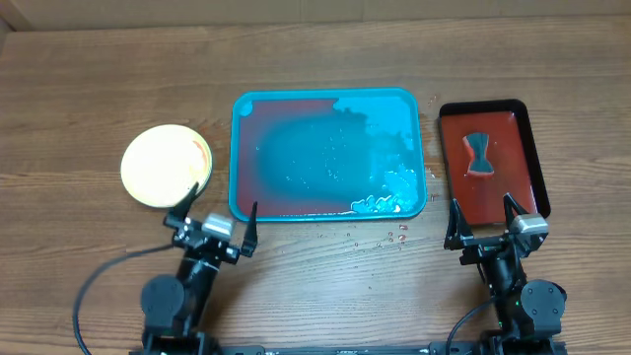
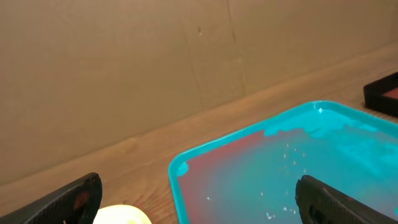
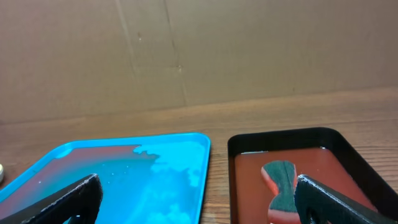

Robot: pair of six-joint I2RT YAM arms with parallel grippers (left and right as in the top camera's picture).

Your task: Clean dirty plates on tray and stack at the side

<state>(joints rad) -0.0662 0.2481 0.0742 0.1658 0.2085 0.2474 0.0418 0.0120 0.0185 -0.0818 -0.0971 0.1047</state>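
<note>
The teal tray (image 1: pixel 414 104) lies mid-table with a reddish watery film and no plate on it; it also shows in the left wrist view (image 2: pixel 180 171) and the right wrist view (image 3: pixel 199 146). The pale yellow-green plates (image 1: pixel 164 166) sit stacked on the wood left of the tray; I cannot tell how many are in the stack. A sliver of them shows low in the left wrist view (image 2: pixel 121 216). My left gripper (image 1: pixel 216 219) stands open near the tray's front left corner, holding nothing. My right gripper (image 1: pixel 484 219) stands open and empty at the front of the dark-red tray.
A dark-red tray with a black rim (image 1: pixel 527 128) sits right of the teal one, holding an hourglass-shaped sponge (image 1: pixel 480 153), also seen in the right wrist view (image 3: pixel 281 180). Water drops (image 1: pixel 380 240) dot the wood in front of the teal tray. A cardboard wall (image 3: pixel 199 50) backs the table.
</note>
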